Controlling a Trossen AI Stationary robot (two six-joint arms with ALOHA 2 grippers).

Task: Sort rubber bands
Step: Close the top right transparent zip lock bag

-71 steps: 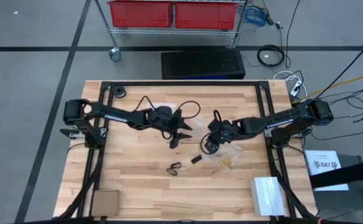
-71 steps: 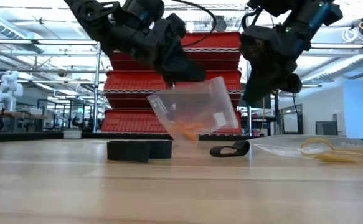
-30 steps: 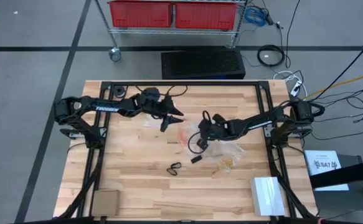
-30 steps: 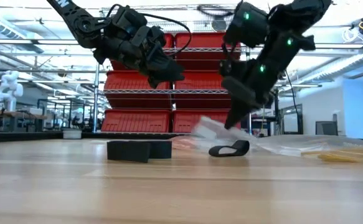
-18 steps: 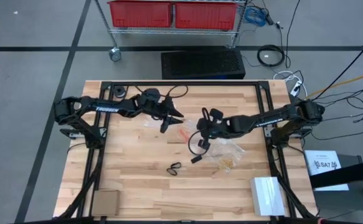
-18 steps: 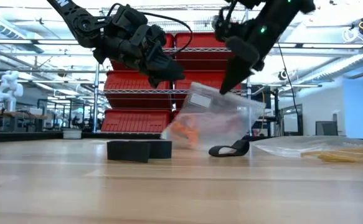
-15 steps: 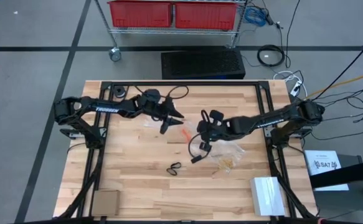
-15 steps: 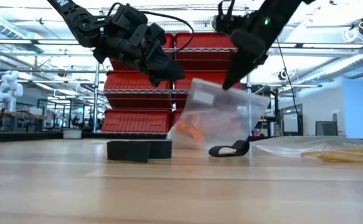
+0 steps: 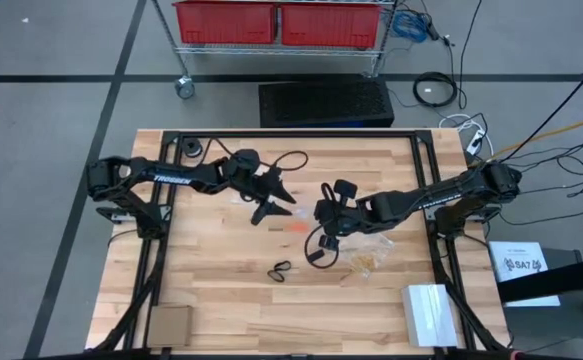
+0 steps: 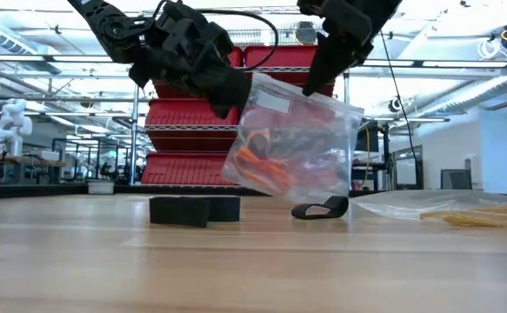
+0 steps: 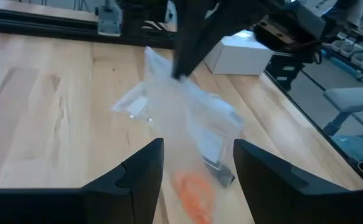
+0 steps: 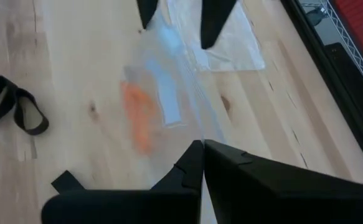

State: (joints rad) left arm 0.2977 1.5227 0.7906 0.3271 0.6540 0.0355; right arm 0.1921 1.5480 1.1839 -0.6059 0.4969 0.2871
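right gripper [image 10: 310,87]: pinched on clear bag [image 10: 292,148], lifted higher than before | orange bands [image 10: 257,165] inside | left gripper [image 9: 274,203]: jaws wide, nearer bag

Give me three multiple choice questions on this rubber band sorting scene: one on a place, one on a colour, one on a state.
1. Where is the clear bag with bands in it?
A. Flat on the table
B. Hanging above the table
C. On the red bins

2. What colour are the rubber bands most visible in that bag?
A. Orange-red
B. Blue
C. Green

3. How is the left gripper?
A. Shut on the bag
B. Shut on a black strap
C. Open, fingers apart

Answers:
1 B: the low view shows it hanging from the right gripper, clear of the wood.
2 A: orange-red loops show through the plastic.
3 C: the left wrist view shows the bag beyond its spread fingers.
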